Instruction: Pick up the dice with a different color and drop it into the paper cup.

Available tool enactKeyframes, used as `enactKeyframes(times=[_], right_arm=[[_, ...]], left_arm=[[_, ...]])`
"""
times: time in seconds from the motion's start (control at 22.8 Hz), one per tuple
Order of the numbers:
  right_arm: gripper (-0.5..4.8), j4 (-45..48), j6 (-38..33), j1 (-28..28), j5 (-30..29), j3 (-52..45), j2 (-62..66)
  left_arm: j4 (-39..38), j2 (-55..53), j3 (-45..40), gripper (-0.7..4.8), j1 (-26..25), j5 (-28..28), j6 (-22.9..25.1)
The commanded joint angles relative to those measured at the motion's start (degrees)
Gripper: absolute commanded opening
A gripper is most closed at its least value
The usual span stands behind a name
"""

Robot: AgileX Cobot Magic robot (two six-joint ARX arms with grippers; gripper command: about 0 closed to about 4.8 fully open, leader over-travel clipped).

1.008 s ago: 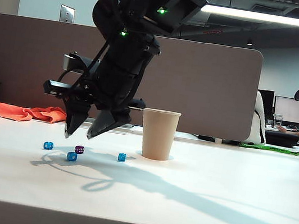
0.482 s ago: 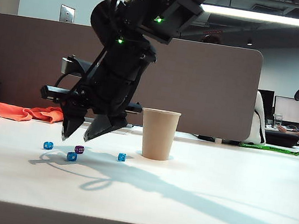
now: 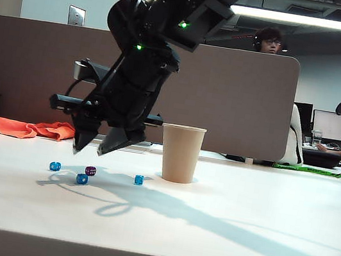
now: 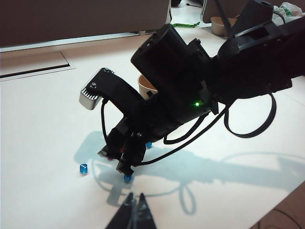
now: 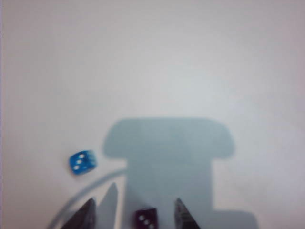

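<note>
We count four dice on the white counter (image 3: 221, 220): three blue and one purple die (image 3: 90, 170). The blue dice sit at (image 3: 55, 166), (image 3: 81, 179) and (image 3: 139, 179), with the purple one among them, between the outer two and just behind the front one. One paper cup (image 3: 181, 153) stands upright on the counter, to the right of the dice and apart from them. One orange cloth (image 3: 26, 127) lies at the far left edge.

The right end effector (image 3: 94, 148) hangs over the dice, tilted, its two fingers partly open and holding nothing. In the right wrist view the purple die (image 5: 146, 219) lies on the counter between the fingertips (image 5: 85, 214), clear of both, and one blue die (image 5: 82, 162) lies off to one side.

The left end effector (image 4: 133, 213) shows only its tips in its own wrist view, close together, with nothing between them.
</note>
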State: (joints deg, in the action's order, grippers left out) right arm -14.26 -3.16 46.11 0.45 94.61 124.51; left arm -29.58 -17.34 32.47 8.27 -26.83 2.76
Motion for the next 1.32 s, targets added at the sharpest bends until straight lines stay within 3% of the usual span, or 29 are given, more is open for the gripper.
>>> enactKeyframes(times=[0.04, 1.32], right_arm=[[2.12, 0.76, -0.09, -0.52, 0.90, 0.20, 0.24], [2.11, 1.49, -0.09, -0.46, -1.73, 0.20, 2.19]], left_arm=[[0.55, -0.02, 0.31, -0.06, 0.04, -0.20, -0.22], [0.57, -0.02, 0.31, -0.06, 0.04, -0.22, -0.22]])
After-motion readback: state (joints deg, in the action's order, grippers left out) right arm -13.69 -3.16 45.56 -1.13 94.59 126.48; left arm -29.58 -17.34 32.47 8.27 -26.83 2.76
